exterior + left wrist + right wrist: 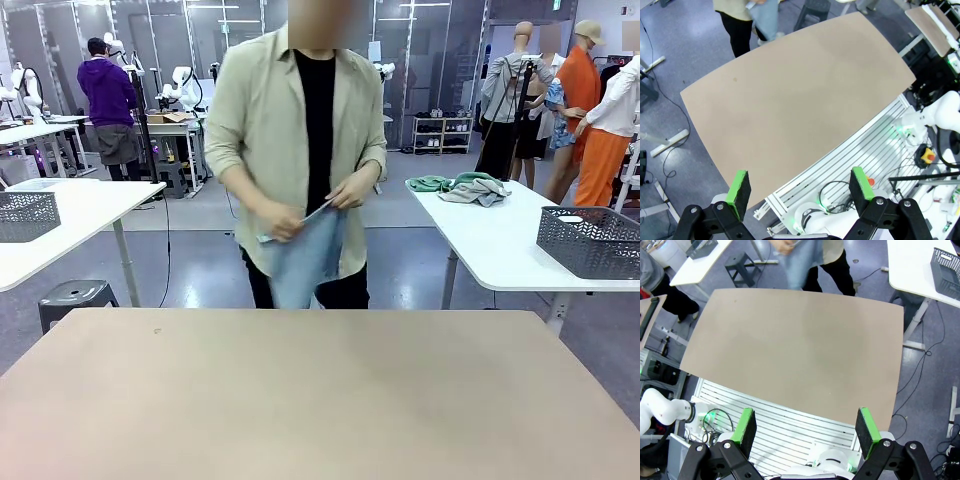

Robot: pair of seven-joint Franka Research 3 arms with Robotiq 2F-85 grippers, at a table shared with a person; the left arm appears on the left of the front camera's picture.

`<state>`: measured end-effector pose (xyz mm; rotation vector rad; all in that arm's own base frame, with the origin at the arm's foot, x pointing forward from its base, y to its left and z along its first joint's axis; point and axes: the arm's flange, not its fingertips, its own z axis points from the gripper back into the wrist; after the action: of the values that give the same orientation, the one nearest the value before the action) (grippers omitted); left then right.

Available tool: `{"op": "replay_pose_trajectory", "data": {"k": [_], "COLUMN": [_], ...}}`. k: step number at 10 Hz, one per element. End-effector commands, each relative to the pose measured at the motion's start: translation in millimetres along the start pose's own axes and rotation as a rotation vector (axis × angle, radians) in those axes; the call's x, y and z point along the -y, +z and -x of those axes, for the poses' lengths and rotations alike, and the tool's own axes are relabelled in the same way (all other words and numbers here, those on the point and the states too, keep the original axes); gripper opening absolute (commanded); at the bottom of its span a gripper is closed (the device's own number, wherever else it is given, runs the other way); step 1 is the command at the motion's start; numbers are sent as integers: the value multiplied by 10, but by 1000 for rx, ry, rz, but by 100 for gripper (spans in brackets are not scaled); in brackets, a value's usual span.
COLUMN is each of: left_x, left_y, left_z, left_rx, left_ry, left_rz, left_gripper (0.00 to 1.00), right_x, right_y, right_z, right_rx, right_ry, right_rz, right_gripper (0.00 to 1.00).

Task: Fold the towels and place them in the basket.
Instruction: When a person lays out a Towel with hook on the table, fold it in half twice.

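1. No writing, brand, number or sign can be read in any of the views.
2. Front view, 12 o'clock: the light blue towel (305, 258) held by the person is blurred, and any print on it is too faint to tell.
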<state>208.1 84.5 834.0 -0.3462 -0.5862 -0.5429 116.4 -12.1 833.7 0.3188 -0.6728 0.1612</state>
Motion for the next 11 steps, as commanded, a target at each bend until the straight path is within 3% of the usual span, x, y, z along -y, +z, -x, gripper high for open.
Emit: {"op": "replay_pose_trajectory", "data": {"k": [1,11], "left_x": [25,25], "left_y": [16,16], "left_z": [-6,-6], "left_rx": [9,9], "left_ry": [-11,-11], "left_rz": [0,0], "left_gripper": [100,100], "right_x": [-24,-24], "right_y": [61,61], "right_z": [43,43], "right_rx": [15,15], "right_ry": [8,8], "right_rz": [-8,-8], "right_gripper": [100,100]}}
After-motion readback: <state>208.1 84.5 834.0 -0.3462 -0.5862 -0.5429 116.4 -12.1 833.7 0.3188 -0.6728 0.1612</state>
